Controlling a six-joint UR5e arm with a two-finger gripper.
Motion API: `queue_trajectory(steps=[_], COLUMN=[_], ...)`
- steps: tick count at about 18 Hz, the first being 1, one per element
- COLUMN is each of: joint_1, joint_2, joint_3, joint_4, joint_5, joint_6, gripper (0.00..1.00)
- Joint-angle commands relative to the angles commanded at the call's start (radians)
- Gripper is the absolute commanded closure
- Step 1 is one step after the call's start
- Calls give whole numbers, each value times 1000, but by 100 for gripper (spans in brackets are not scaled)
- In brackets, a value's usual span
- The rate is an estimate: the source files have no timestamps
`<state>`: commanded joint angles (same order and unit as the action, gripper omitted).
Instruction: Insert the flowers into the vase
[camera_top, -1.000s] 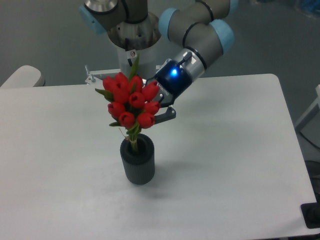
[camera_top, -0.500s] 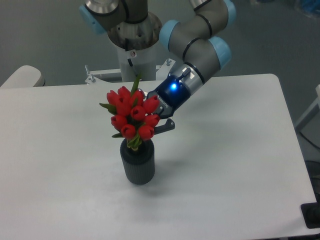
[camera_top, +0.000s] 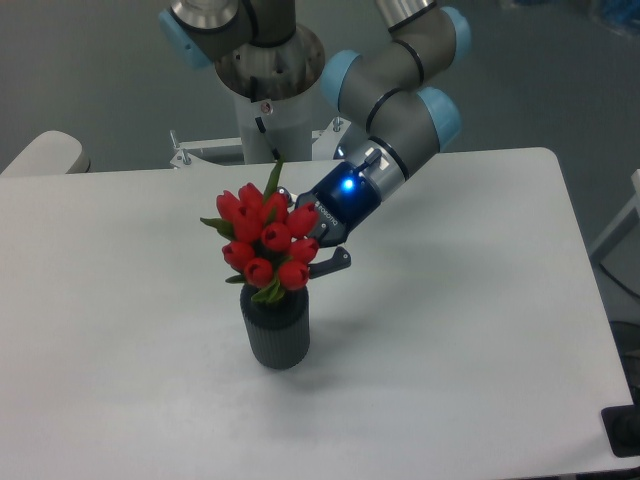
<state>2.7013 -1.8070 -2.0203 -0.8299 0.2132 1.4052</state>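
Lowered since a second ago, the tulip bunch (camera_top: 265, 240) now sits with its stems in the ribbed grey vase (camera_top: 275, 330); the gripper (camera_top: 312, 243) pinches it from the right

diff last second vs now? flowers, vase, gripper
The flowers came down with the gripper: a second ago bare stem showed above the vase, now the lowest buds sit at its rim. The arm's wrist dropped with them. The jaws stay closed on the bunch from its right side in the picture; no release yet. The vase kept its spot on the table, upright.
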Motion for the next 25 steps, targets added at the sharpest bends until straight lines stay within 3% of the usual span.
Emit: queue_trajectory(steps=[1, 4, 7, 18, 25], joint_1=[2, 3, 5, 11, 103], joint_2=[0, 0, 2, 9, 51], joint_3=[2, 3, 6, 6, 26], joint_4=[-2, 0, 0, 0, 5], joint_5=[0, 2, 69, 144, 193], joint_6=[-2, -2, 6, 31, 45], gripper=[37, 15, 5, 0, 0])
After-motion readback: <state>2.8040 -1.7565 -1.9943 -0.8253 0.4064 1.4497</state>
